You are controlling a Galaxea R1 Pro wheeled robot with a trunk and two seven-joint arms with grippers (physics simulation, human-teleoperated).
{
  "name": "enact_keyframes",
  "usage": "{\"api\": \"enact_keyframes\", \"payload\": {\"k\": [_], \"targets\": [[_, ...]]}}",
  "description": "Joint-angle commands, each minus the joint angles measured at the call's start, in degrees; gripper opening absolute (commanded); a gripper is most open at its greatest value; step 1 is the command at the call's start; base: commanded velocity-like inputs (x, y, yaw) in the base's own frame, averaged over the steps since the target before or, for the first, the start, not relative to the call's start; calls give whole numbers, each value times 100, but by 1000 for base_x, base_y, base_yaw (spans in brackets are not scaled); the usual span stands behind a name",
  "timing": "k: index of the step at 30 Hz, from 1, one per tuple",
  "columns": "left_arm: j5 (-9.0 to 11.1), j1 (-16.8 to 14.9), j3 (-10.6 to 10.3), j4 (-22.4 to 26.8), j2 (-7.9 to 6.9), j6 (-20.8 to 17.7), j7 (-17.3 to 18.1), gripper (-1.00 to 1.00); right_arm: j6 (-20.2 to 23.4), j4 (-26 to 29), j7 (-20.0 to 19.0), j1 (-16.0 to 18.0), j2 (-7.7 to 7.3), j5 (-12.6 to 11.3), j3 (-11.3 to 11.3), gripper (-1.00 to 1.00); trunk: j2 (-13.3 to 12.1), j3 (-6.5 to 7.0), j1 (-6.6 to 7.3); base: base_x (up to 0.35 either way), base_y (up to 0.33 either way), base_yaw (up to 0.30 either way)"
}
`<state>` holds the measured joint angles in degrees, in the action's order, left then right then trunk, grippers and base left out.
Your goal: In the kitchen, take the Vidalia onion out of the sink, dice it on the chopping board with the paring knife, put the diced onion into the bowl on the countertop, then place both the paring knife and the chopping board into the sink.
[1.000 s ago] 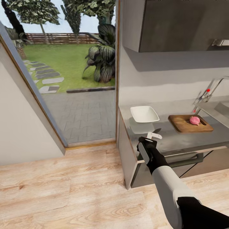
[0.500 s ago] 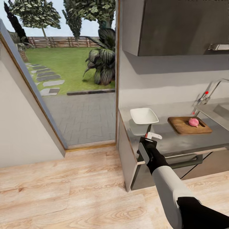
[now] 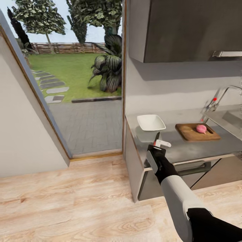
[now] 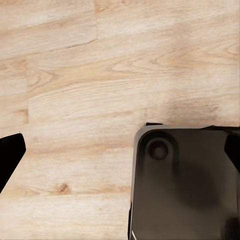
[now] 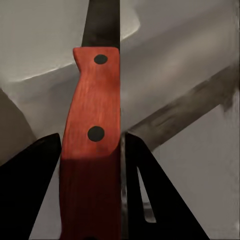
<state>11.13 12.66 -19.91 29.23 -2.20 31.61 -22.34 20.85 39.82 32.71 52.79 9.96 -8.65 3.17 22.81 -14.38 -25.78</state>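
Note:
My right gripper (image 3: 158, 144) is shut on the paring knife (image 3: 157, 136) over the front edge of the grey countertop (image 3: 188, 148). The dark blade points toward the white square bowl (image 3: 151, 122) just beyond it. In the right wrist view the knife's red-orange handle (image 5: 92, 125) sits between the two dark fingers (image 5: 150, 200). The pinkish Vidalia onion (image 3: 201, 128) lies on the brown chopping board (image 3: 191, 133), to the right of the bowl. The sink (image 3: 232, 119) and its chrome tap (image 3: 218, 97) are at the far right edge. My left gripper (image 4: 125, 140) hangs open over the wooden floor.
A dark wall cabinet (image 3: 188, 30) hangs above the counter. Left of the counter, a glass door opening (image 3: 84, 101) looks onto a garden and paving. Light wood floor (image 3: 67, 201) lies in front. A dark part of the robot's base (image 4: 185, 185) shows under the left gripper.
The knife's blade has swung from pointing right toward the board to pointing at the bowl. The head view has tilted up and shifted slightly.

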Motion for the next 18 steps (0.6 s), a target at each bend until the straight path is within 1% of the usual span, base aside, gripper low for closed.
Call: {"api": "enact_keyframes", "payload": {"k": [1, 18], "targets": [[56, 0, -48, 13, -8, 11, -34, 100, 18, 9, 25, 5, 3, -40, 8, -100, 11, -1, -1, -328, 0, 0], [56, 0, -48, 13, -9, 11, -34, 100, 17, 9, 25, 4, 3, -39, 8, -100, 11, 151, -1, -329, 0, 0]]}}
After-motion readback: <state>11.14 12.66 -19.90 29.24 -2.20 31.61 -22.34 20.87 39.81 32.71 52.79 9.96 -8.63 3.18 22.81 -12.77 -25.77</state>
